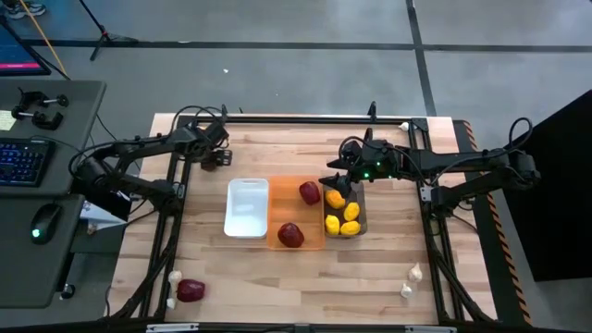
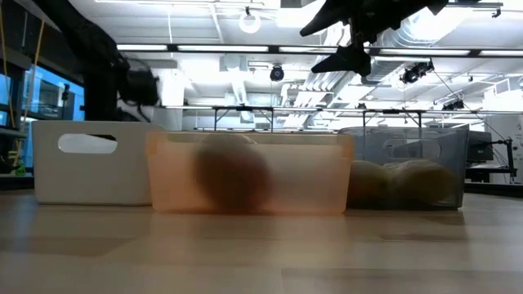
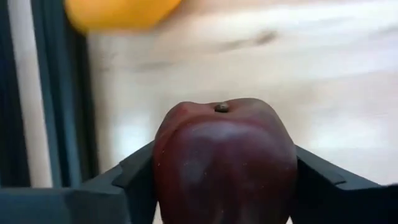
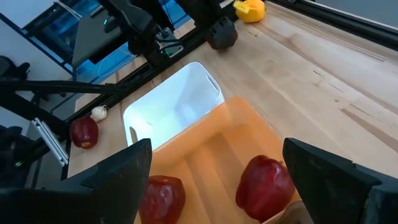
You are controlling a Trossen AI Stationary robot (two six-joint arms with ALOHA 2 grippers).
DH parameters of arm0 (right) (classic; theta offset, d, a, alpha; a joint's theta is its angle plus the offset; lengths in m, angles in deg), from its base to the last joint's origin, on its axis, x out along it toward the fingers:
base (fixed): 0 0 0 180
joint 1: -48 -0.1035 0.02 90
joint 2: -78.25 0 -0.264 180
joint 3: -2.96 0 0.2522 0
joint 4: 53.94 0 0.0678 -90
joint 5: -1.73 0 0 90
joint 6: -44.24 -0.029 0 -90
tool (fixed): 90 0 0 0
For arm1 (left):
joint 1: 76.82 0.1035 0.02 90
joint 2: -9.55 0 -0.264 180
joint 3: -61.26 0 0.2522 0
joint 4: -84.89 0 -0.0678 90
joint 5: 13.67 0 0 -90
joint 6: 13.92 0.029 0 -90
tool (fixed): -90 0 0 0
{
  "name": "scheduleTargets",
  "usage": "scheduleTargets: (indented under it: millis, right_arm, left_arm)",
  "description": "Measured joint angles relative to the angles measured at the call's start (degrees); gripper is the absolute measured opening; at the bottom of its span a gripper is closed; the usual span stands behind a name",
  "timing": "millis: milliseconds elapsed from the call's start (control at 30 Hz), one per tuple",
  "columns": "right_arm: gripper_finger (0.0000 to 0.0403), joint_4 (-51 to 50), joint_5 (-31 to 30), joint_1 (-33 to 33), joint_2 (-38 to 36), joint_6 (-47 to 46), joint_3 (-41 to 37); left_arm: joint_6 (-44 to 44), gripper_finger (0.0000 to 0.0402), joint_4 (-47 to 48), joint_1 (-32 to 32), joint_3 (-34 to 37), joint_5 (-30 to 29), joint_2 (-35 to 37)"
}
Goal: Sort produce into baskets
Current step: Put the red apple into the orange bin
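Note:
My left gripper [image 1: 215, 157] is at the table's far left, shut on a dark red fruit [image 3: 224, 168]. A yellow lemon [image 4: 249, 9] lies on the table just beyond it. My right gripper [image 1: 334, 178] hangs open and empty above the edge between the orange bin [image 1: 282, 208] and the grey bin [image 1: 361, 208]. The orange bin holds two dark red fruits [image 1: 309, 192] [image 1: 290, 235]. The grey bin holds several lemons [image 1: 342, 217]. The white bin [image 1: 246, 207] holds nothing. The three bins stand side by side in the middle of the table. My left gripper pinches the dark red fruit by its two opposite sides [image 3: 163, 180] between its two fingers [image 3: 121, 183]. The fruit's dimpled end [image 3: 221, 107] points away from the wrist. Whether the fruit rests on the table or is lifted does not show.
A dark red fruit [image 1: 191, 290] and two garlic bulbs [image 1: 174, 276] lie at the near left. Two garlic bulbs [image 1: 411, 280] lie at the near right, and one [image 1: 403, 125] at the far right edge. A desk with a keyboard [image 1: 20, 159] stands left of the table.

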Motion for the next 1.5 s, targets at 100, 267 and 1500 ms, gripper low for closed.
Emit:
scheduleTargets:
  millis: [100,267,1500]
  right_arm:
    - [0.0351,0.0,0.0,0.0,0.0,0.3,0.0]
    - [0.0351,0.0,0.0,0.0,0.0,3.2,0.0]
    - [0.0351,-4.1,-4.0,0.0,0.0,7.4,0.0]
  left_arm:
    - [0.4,0.0227,0.0,-2.2,-3.2,-0.3,4.8]
    - [-1.0,0.0229,-9.3,-11.9,-9.6,-1.7,17.3]
    - [5.0,0.0271,-40.2,-48.7,-14.0,7.7,-10.6]
